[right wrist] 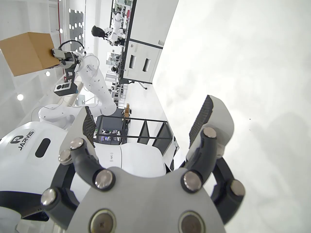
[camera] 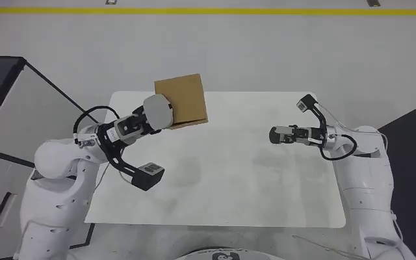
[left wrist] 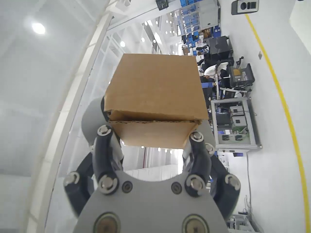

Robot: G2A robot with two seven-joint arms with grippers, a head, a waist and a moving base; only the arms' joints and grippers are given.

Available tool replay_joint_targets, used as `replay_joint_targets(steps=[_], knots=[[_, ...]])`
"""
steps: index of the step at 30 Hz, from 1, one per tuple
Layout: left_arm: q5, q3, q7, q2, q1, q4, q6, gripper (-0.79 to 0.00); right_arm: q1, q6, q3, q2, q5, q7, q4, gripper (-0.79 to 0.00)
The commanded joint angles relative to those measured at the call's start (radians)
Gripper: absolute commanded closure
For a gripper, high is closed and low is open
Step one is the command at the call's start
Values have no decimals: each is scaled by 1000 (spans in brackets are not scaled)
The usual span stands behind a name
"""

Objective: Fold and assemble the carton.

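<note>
A brown cardboard carton (camera: 184, 100), folded into a box shape, is held up over the table's far left part. My left gripper (camera: 158, 112) is shut on its near end, one finger on each side of the carton (left wrist: 155, 98). A flap seam runs across the end facing the left wrist view. The carton (right wrist: 28, 52) hangs well above the table. My right gripper (camera: 273, 135) stands open and empty over the table's right side, its ribbed pads (right wrist: 201, 120) wide apart, pointing toward the carton.
The white table (camera: 227, 175) is bare across its middle and front. A dark frame (camera: 19, 84) stands off the table's left side. A yellow floor line (camera: 208, 10) runs beyond the far edge.
</note>
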Motion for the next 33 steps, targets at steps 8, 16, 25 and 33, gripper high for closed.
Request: replay_joint_targets(steps=[8, 16, 25, 33], knots=[[91, -1, 7, 3, -5, -24, 42, 0, 0, 0, 0, 0, 0, 0, 0, -785], [304, 22, 95, 9, -22, -44, 324, 0, 0, 0, 0, 0, 0, 0, 0, -785], [383, 18, 58, 10, -26, -79, 516, 0, 0, 0, 0, 0, 0, 0, 0, -785], [399, -11, -3, 12, -18, -118, 565, 0, 0, 0, 0, 0, 0, 0, 0, -785]])
